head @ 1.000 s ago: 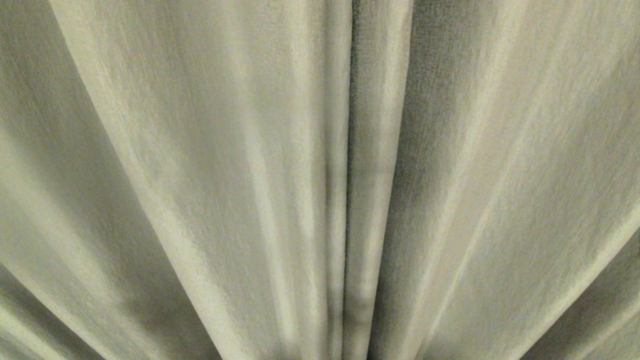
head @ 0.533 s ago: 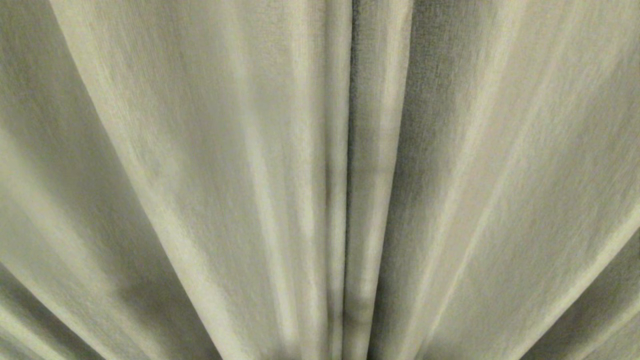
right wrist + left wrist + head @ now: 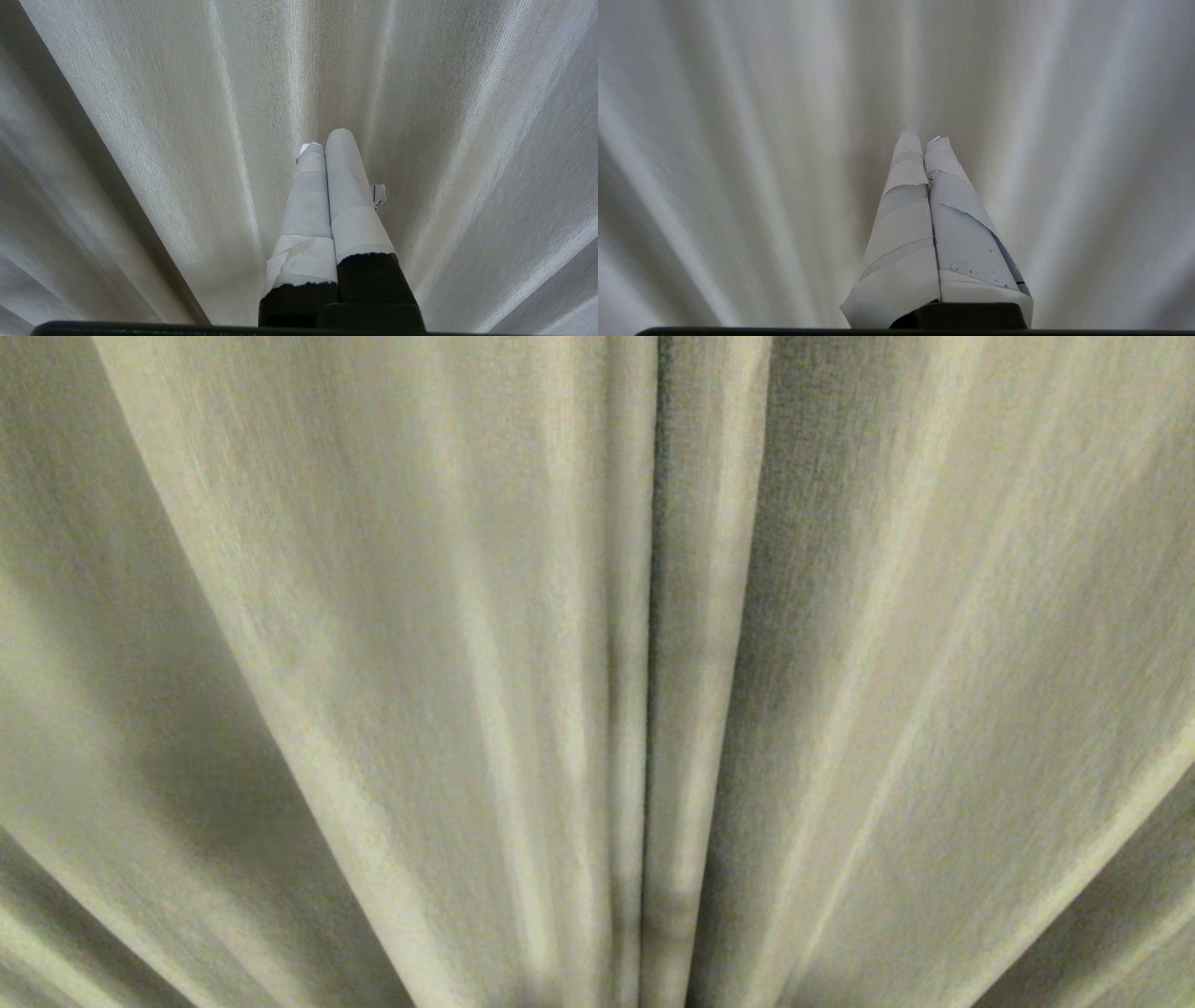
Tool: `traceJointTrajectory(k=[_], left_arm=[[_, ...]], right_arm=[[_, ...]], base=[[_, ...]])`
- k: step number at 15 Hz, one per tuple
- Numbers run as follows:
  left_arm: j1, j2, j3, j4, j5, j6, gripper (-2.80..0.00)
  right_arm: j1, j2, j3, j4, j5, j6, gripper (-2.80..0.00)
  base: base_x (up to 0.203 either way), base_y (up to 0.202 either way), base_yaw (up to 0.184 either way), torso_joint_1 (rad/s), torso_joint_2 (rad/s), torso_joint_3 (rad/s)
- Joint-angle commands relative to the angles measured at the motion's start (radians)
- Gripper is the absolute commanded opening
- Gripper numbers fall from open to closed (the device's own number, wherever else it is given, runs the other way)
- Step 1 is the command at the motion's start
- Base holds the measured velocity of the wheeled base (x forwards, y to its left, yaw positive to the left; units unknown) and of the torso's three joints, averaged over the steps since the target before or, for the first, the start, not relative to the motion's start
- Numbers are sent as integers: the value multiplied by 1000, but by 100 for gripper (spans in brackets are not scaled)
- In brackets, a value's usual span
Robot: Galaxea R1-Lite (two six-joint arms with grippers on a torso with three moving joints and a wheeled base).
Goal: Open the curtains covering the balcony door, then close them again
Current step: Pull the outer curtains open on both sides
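Two clenched grippers facing drawn curtains (image 3: pixel 467 616).
My left gripper (image 3: pixel 922 138) and right gripper (image 3: pixel 324 140) grasp nothing, both near the pleated fabric.

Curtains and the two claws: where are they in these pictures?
curtains (image 3: pixel 420 663), head view, on a broad pleat.
left gripper (image 3: pixel 924 138), left wrist view, at its shut fingertips.
right gripper (image 3: pixel 325 140), right wrist view, at its shut fingertips.

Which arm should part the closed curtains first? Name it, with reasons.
Left, marginally: the left gripper, shut, looks closest to the curtains; the right gripper, also shut, points at them too.
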Motion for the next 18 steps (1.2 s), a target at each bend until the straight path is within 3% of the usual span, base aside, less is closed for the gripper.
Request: traceJointTrajectory(k=[1, 5, 9, 13, 18], left_arm=[[2, 177, -90, -20, 18, 25, 0], [13, 280, -210, -26, 44, 60, 0], [86, 359, -309, -31, 97, 99, 0], [123, 449, -327, -180, 100, 97, 0], [124, 509, -335, -202, 99, 69, 0]], right_arm=[[0, 0, 0, 0, 0, 0, -280], [0, 0, 0, -1, 0, 0, -280], [0, 0, 0, 0, 0, 0, -280], [0, 0, 0, 0, 0, 0, -280], [0, 0, 0, 0, 0, 0, -280]], base=[[0, 0, 0, 0, 0, 0], [0, 0, 0, 0, 0, 0], [0, 0, 0, 0, 0, 0], [0, 0, 0, 0, 0, 0], [0, 0, 0, 0, 0, 0]])
